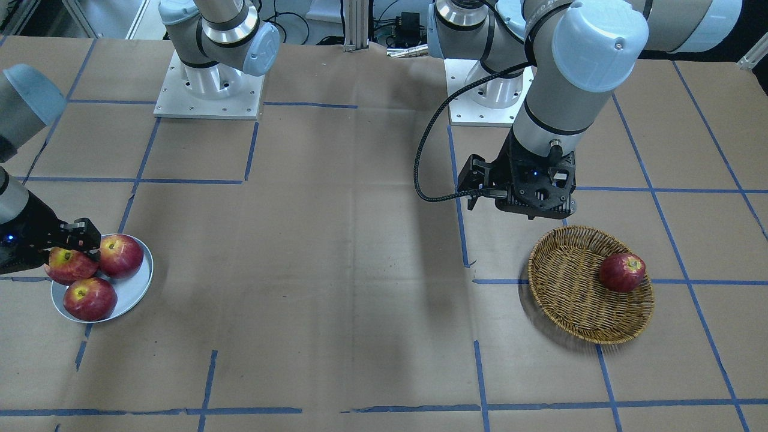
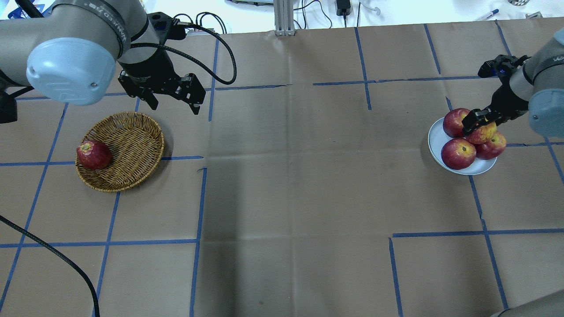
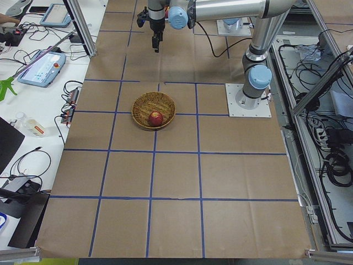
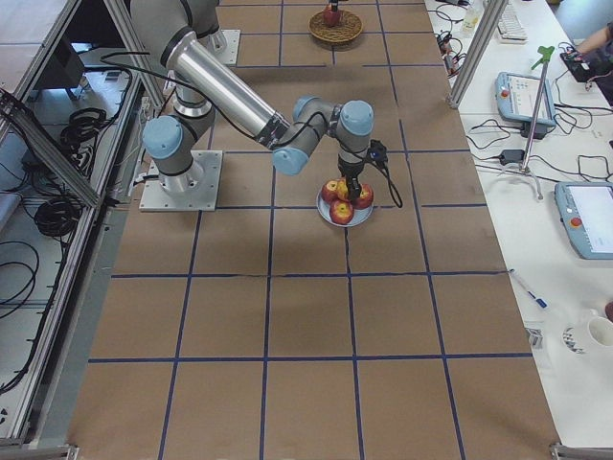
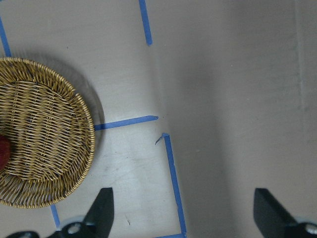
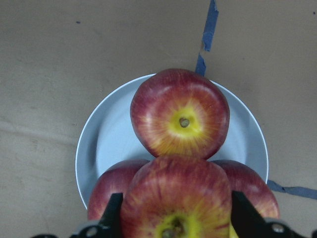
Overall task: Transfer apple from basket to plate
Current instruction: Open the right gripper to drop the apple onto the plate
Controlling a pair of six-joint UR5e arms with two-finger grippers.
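The apple [image 6: 176,201], light red with a yellow stem patch, is between my right gripper's [image 6: 173,218] fingers, which are opening. It sits on top of three other red apples on the pale grey-blue plate [image 6: 106,129]. The overhead view shows the same: the apple [image 2: 483,133], the right gripper [image 2: 480,119] and the plate [image 2: 436,143] at the far right. The wicker basket [image 2: 132,141] at the left holds one dark red apple [image 2: 94,155]. My left gripper [image 2: 174,103] is open and empty, above the table beside the basket's far right rim.
Blue tape lines cross the brown paper table cover. The arm bases [image 1: 207,90] stand at the back edge. In the left wrist view the basket [image 5: 44,129] is at the left, and bare paper lies under the open fingers [image 5: 101,208].
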